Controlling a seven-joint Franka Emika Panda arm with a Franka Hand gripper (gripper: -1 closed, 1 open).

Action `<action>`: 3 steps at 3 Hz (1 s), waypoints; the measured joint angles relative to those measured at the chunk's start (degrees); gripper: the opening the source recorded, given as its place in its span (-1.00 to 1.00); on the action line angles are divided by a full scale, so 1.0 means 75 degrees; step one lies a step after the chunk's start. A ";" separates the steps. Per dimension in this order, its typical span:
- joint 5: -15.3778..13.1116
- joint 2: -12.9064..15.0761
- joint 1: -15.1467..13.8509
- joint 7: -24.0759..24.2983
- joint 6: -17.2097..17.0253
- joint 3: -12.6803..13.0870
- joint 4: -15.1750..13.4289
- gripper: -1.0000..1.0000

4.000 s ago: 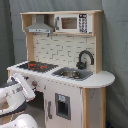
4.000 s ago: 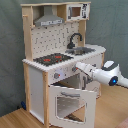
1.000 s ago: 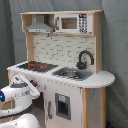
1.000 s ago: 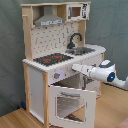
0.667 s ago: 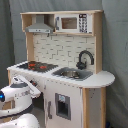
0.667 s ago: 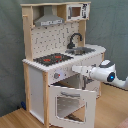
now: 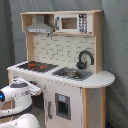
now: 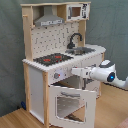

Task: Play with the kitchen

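The kitchen (image 7: 62, 65) stood upright against a grey cloth backdrop (image 8: 107, 25), filling the middle of both exterior views, its white body trimmed in light wood. On its counter lay the black hob (image 8: 52, 59) with red rings, and beside it the sink (image 7: 72, 74) under a curved black faucet (image 7: 85, 57). A grey hood (image 7: 40, 27) hung over the hob, with the small microwave (image 7: 74, 23) next to it on the top shelf. In the second exterior view the windowed oven door (image 8: 70, 104) hung open, tilted outward from the front below the hob, above a wooden floor (image 8: 15, 119). The white arm (image 8: 107, 74) reached in from the second exterior view's right, level with the control panel under the hob, and the gripper (image 8: 75, 72) sat just at the kitchen's front edge above the open door. From where I stood I could not tell whether its closed fingers touched the panel. In the first exterior view the arm showed at the lower left, close beside the front of the kitchen.
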 joint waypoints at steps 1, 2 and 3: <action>0.0000 0.0001 0.0002 -0.0777 0.0000 0.0001 0.0000 -1.00; 0.0000 0.0001 0.0004 -0.1553 0.0000 0.0002 -0.0001 -1.00; -0.0001 0.0004 0.0006 -0.2334 0.0000 0.0004 -0.0002 -1.00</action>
